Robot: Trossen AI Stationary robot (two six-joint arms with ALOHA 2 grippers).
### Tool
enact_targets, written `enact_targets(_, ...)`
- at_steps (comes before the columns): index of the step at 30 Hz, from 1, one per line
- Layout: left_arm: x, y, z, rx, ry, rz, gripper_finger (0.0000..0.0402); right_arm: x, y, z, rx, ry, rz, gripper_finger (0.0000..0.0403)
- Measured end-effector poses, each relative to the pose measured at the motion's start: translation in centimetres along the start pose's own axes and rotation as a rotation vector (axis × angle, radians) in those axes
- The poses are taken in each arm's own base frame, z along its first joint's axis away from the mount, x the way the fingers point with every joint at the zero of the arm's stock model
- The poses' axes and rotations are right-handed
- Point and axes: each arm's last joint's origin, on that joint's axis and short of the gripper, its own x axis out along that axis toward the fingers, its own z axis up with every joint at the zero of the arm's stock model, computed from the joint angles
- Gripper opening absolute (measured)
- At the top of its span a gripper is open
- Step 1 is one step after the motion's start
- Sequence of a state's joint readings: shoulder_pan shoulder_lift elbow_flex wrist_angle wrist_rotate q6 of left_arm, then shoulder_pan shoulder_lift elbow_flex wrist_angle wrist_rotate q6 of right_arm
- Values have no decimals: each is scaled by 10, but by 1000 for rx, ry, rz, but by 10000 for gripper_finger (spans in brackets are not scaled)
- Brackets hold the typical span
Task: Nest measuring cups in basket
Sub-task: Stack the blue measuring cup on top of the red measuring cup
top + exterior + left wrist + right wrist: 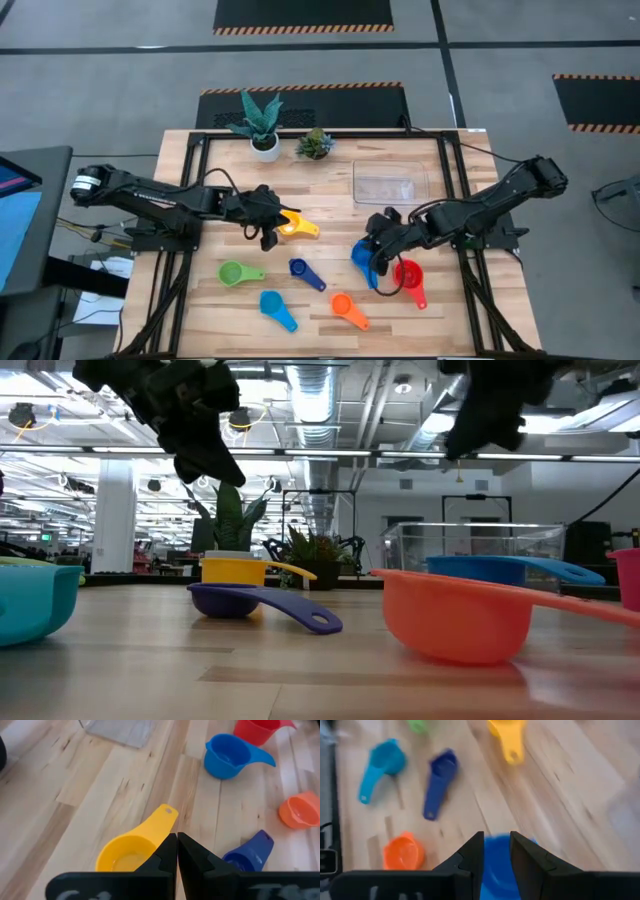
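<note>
Above yellow cup (292, 224), left pincer (268, 226) pressed together, gripping nothing. Right pincer (376, 262) slightly apart over blue cup (362, 256); clear basket (388, 183) behind, on surface (200, 190).

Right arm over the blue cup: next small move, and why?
Probably lower the right gripper so its slightly parted fingers straddle the blue cup's rim, then close. The cup sits on the table, ungripped, and the basket is empty. The left gripper is shut above the yellow cup.

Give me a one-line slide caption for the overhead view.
Left tool beside yellow plastic measuring cup, right tool above blue plastic measuring cup; clear plastic basket empty.
</note>
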State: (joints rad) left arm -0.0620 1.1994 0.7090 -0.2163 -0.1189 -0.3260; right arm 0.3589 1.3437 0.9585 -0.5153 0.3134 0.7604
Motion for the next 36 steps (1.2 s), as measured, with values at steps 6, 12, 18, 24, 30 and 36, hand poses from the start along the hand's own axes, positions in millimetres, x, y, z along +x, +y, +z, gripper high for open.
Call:
enact_targets(6,1,0,0,-1,-2,0,0,11,-7,-12,189,102,-123,117)
enact_targets(12,1,0,1,-2,-11,-3,0,33,-4,-21,199,178,-150,117)
enact_targets(18,1,0,3,-5,-40,30,0,38,-4,-21,245,183,-159,117)
enact_targets(24,1,1,6,-12,-68,38,2,29,-10,-13,270,155,-143,117)
enact_targets(30,1,2,6,-14,-75,51,42,25,-13,-7,291,133,-133,117)
enact_targets(36,1,3,6,-18,-80,75,97,26,-14,-7,290,134,-139,117)
